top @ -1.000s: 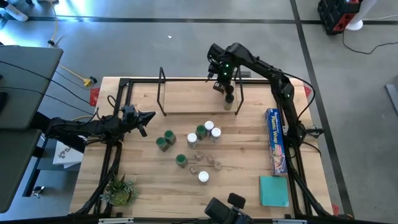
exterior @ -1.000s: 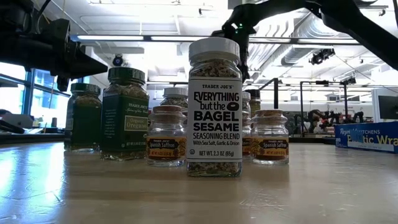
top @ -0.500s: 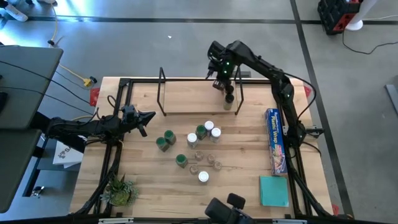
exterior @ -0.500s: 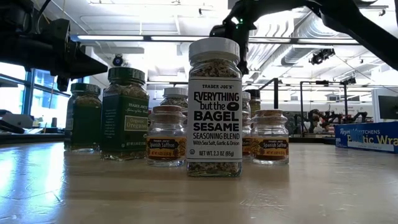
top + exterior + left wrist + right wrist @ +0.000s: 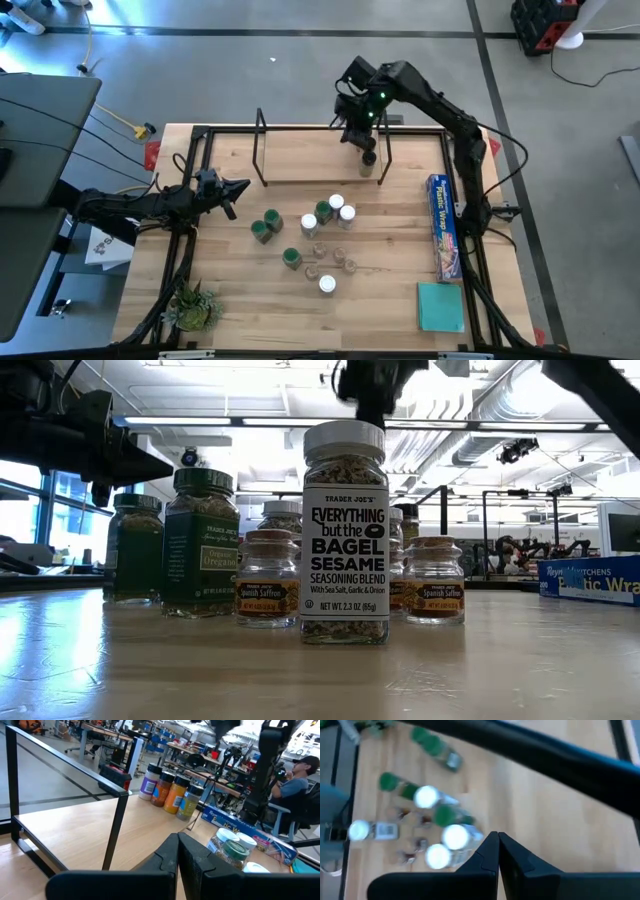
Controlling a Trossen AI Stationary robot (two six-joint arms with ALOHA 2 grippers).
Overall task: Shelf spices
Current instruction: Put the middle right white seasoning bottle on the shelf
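The shelf [image 5: 320,160] is a light-wood plank between two black hoops at the table's far side. Several spice jars [image 5: 169,791] stand at its right end, and they also show in the high view [image 5: 367,163]. More jars with green lids [image 5: 266,224], white lids [image 5: 342,207] and small clear ones [image 5: 340,258] stand on the table's middle. A white-lidded jar [image 5: 345,530] stands nearest in the low view. My right gripper [image 5: 354,122] is shut and empty, above the shelf's right end, looking down on the jars [image 5: 497,851]. My left gripper [image 5: 238,188] is shut and empty at the table's left side [image 5: 178,851].
A long blue plastic-wrap box [image 5: 444,225] lies along the right edge, with a teal square [image 5: 441,306] near it. A small plant [image 5: 192,305] stands at the near left corner. A person [image 5: 300,775] sits beyond the table in the left wrist view.
My right gripper has gone up and toward the near side, away from the jars on the shelf's right end. The jars stay where they were.
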